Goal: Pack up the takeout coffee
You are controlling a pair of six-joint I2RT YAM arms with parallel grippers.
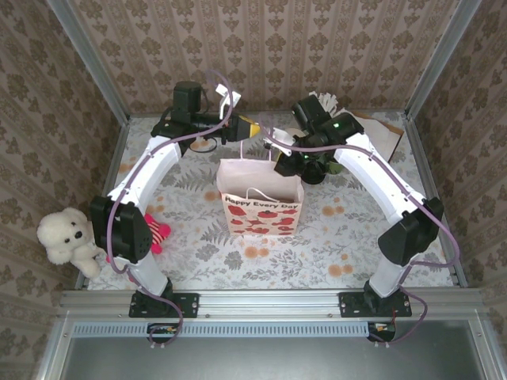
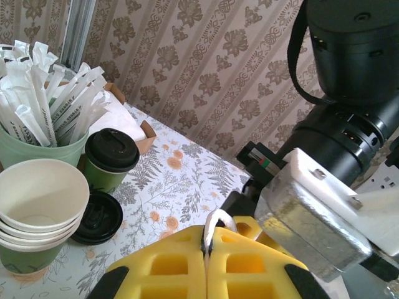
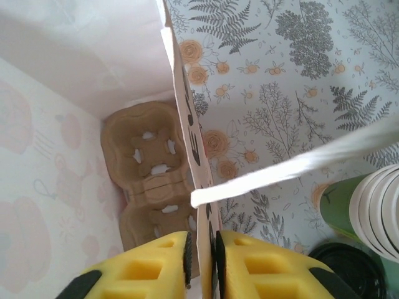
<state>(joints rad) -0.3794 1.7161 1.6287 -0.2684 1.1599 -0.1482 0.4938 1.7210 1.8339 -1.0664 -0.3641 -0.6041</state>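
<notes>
Right tool (image 3: 201, 246) closes on bag wall (image 3: 187, 143); left tool (image 2: 206, 242) pinches bag handle (image 2: 216, 219), takeout coffee (image 2: 111, 159) apart, ahead-left of it.

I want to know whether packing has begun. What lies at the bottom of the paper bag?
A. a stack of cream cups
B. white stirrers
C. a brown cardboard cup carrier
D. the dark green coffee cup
C: the right wrist view looks down into the paper bag onto a brown cardboard cup carrier with no cup in it, while the takeout coffee stands on the table in the left wrist view.

White-black arms (image 1: 146, 170), yellow jaws, purple cables (image 1: 455, 245).
</notes>
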